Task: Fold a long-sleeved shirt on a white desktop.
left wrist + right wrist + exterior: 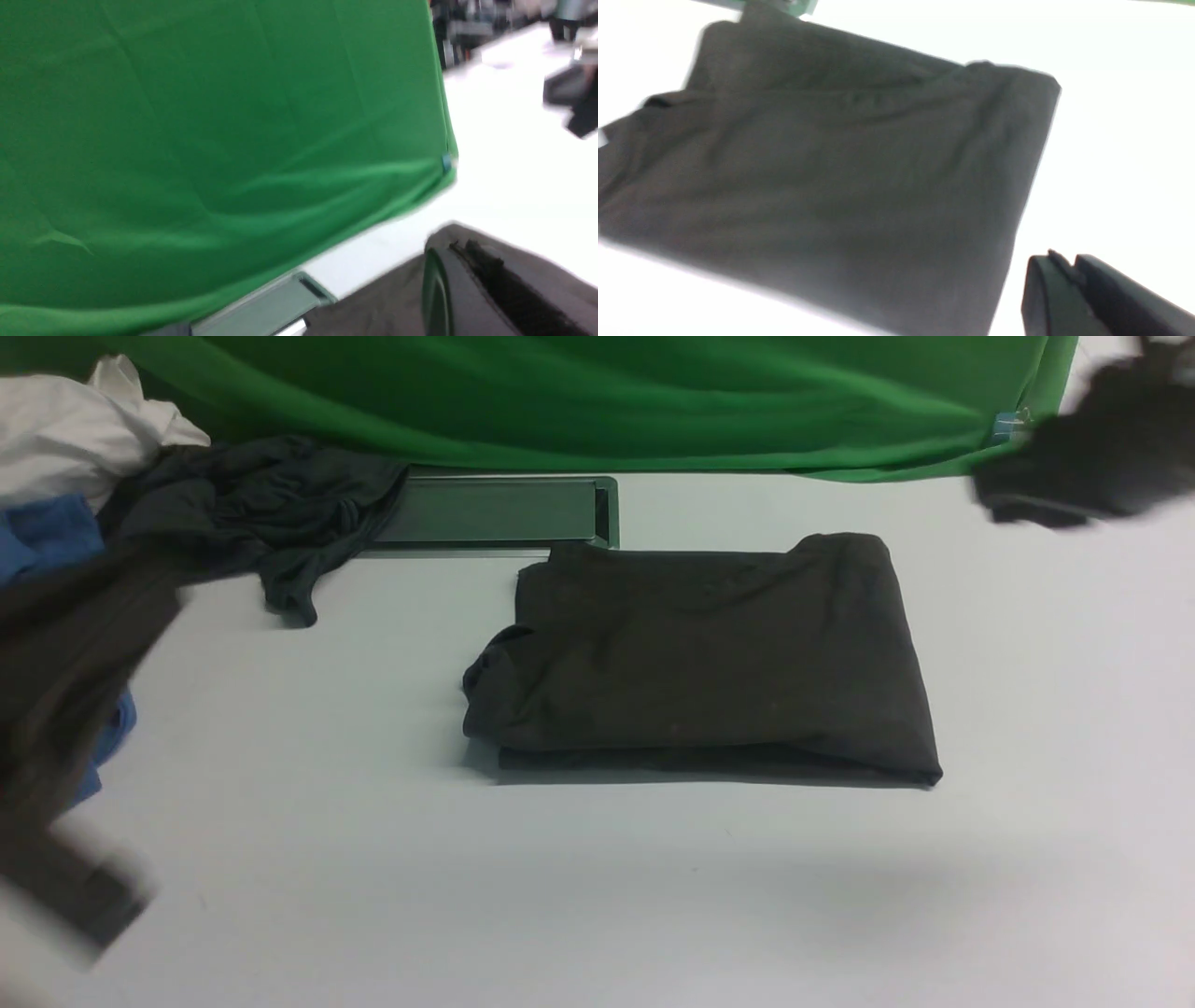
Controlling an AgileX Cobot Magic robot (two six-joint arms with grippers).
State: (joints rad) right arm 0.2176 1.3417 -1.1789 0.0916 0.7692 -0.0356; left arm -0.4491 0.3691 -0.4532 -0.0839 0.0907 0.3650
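1. Shirt-folding looks finished: the right gripper (1069, 275), seen in its wrist view, has its jaws pressed together with nothing between them and hangs just off the shirt's (700, 663) right edge, not touching it.
2. The left gripper (467, 261) also shows its jaws together and empty in its own wrist view; dark fabric lies beneath it, but blur keeps me from saying which garment that is.
3. In the front view both arms are blurred shapes well away from the shirt, one to its left, one beyond its far right corner.
4. The shirt lies as a tidy rectangular stack in the middle of the white desktop (597, 896). Its far edge touches a grey-green tray (495, 511) under the green backdrop (597, 401).
5. Its long axis runs left to right. The smooth fold faces the robot, and a small bunched bit of fabric sticks out at the left end, so that end seems to be the loose one.
6. Left of the shirt, well apart from it, sits a heap of grey (261, 513), blue (47, 537) and white (65, 429) clothes.
7. My judgement: only clearing the arms remains. A tidier result would call for tucking in that left bunch.
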